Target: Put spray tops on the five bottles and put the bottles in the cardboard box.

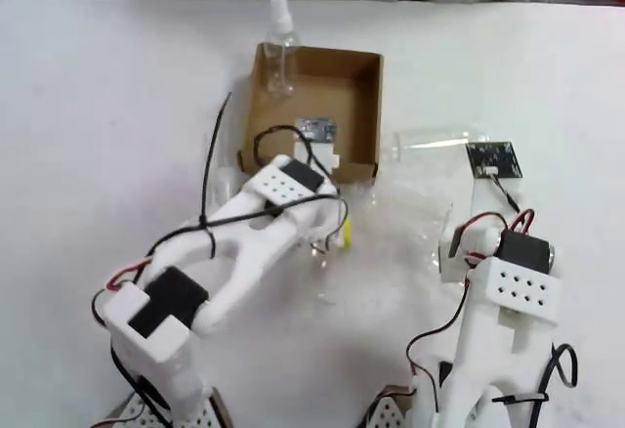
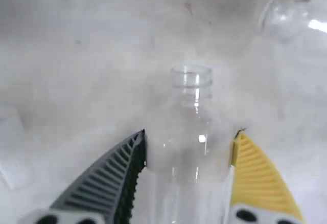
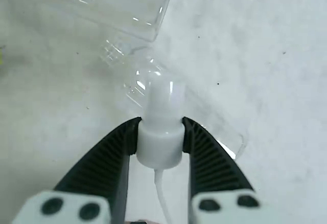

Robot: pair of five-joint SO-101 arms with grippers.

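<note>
My left gripper (image 2: 189, 144) is shut on a clear bottle (image 2: 190, 111) with an open neck and no top, its grey and yellow fingers pressing the bottle's sides. In the high view that gripper (image 1: 334, 235) sits just in front of the cardboard box (image 1: 366, 106). My right gripper (image 3: 159, 129) is shut on a white spray top (image 3: 160, 132), tube hanging down, low over the table to the box's right front (image 1: 454, 242). A bottle with a spray top (image 1: 279, 47) stands at the box's far left corner. Another clear bottle (image 1: 430, 142) lies right of the box.
Clear topless bottles lie on the white table near the right gripper (image 3: 102, 4) and beyond the held bottle (image 2: 299, 9). A black cable (image 1: 210, 169) runs left of the box. Bare table (image 1: 98, 106) lies to the far left.
</note>
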